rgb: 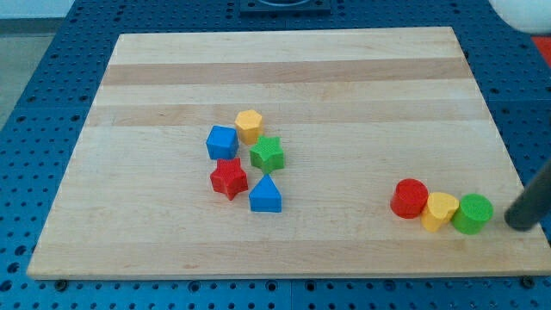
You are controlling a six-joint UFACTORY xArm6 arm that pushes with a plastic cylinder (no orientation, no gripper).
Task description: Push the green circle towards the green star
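The green circle (473, 213) stands near the board's lower right, last in a touching row with a yellow heart-like block (440, 211) and a red circle (410, 198) to its left. The green star (268, 154) sits near the board's middle in a cluster. My tip (519, 226) is at the view's right edge, just right of the green circle, a small gap apart from it. The rod runs up and off the view's right side.
Around the green star lie a yellow hexagon (249, 126), a blue cube (222, 142), a red star (229, 177) and a blue triangle (265, 195). The wooden board (284, 69) rests on a blue perforated table; its right edge is close to my tip.
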